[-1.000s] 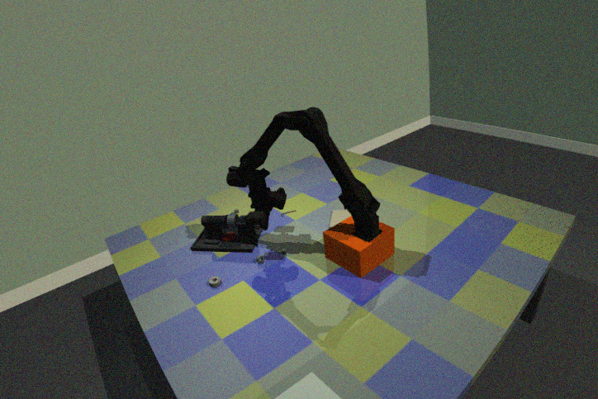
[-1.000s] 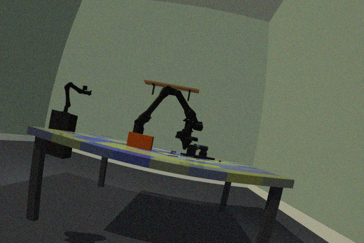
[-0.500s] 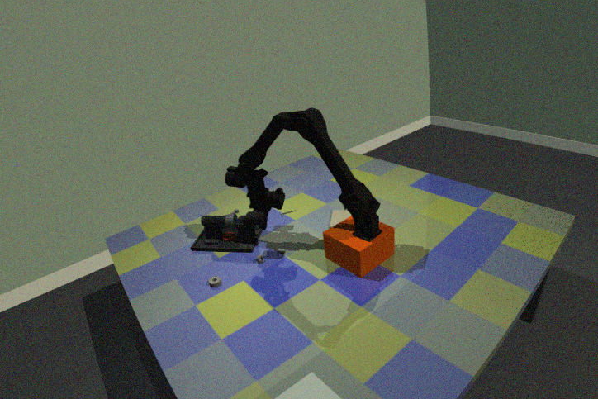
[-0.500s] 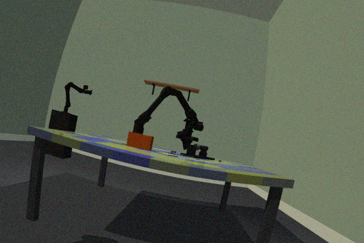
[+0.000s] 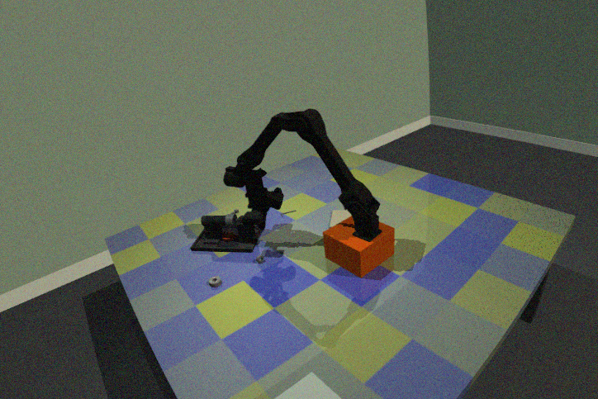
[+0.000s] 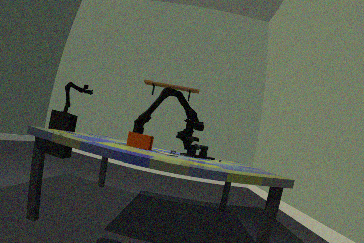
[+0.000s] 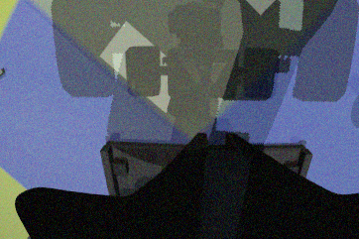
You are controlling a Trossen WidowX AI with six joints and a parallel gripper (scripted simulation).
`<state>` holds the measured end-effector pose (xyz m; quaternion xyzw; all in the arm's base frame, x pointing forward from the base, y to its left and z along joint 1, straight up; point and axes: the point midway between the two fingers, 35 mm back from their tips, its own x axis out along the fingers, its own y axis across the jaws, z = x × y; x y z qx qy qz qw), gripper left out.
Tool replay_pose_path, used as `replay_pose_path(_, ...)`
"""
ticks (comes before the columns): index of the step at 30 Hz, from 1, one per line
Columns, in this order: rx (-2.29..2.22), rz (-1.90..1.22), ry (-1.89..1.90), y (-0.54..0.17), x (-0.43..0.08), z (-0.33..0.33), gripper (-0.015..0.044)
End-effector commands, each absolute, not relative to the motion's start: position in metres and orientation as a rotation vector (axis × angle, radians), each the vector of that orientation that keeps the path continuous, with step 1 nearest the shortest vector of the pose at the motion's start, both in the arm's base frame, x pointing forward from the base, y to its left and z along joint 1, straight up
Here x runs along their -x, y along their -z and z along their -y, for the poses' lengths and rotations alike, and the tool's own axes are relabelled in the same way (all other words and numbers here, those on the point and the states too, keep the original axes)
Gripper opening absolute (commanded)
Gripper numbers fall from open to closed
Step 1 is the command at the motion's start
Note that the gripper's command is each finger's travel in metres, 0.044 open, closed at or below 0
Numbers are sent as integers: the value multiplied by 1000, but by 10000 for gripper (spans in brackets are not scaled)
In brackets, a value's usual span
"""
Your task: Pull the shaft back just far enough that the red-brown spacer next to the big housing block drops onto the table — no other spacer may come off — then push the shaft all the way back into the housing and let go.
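A dark fixture on a black baseplate [image 5: 202, 243] stands on the checkered table at the left. Its big housing block [image 5: 214, 220] [image 6: 202, 148] is at the far end. A red-brown spacer [image 5: 228, 238] shows low in the fixture; I cannot tell whether it is on the shaft. My gripper [image 5: 252, 223] [image 6: 190, 151] [image 7: 215, 141] is down at the fixture's near end, shut on the shaft, which its fingers hide. In the wrist view a dark support block [image 7: 124, 168] lies just behind the fingers. A grey ring [image 5: 215, 281] and a small grey piece [image 5: 261, 258] lie loose on the table in front.
My arm's orange base block [image 5: 360, 251] [image 6: 140, 141] stands right of the fixture. A second arm on a black box [image 6: 62, 120] is at the table's far corner. A wooden shelf [image 6: 172, 86] hangs on the wall behind. The table edge runs close behind the fixture.
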<state>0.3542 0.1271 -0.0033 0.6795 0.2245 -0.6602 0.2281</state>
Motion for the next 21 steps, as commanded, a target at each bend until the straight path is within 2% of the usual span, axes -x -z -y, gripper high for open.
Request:
replay_pose_path(1,-1881,-622,1811,2,-357,-130,0)
replay_pose_path(21,-1882,-622,1810,1,-363,-134,0)
